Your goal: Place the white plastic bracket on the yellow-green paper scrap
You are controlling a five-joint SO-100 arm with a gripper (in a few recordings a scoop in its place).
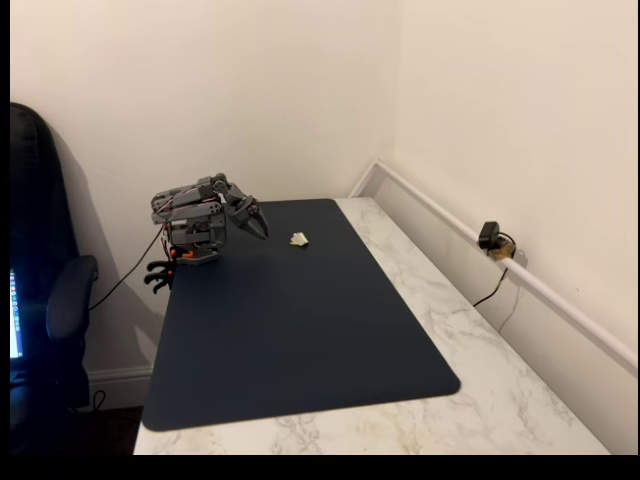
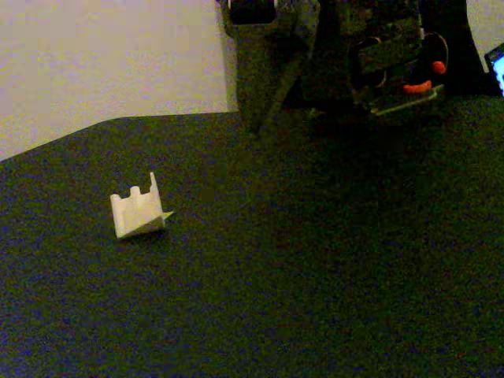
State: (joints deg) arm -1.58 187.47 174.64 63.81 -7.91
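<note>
Bracket: white plastic bracket [image 1: 299,239] lies on dark mat [image 1: 290,330], far end, just right of gripper in the wide fixed view; not held.
Bracket pose: in the close fixed view, bracket [image 2: 138,211] stands w/ notched wall up, a thin flap pointing right at its base; resting free on mat, nothing touching it.
Paper: yellow-green paper scrap can't be picked out for sure; the pale sliver at bracket's foot may be it, too small to tell. If so, bracket sits at/on it already.
Gripper: gripper [image 1: 255,222] folded back near arm base, tips pointing down-right toward bracket but apart from it. Nothing in the jaws; how wide they stand can't be told.
Arm: tucked, looks like a rest pose.
Table: marble top [image 1: 520,400] under mat.
</note>
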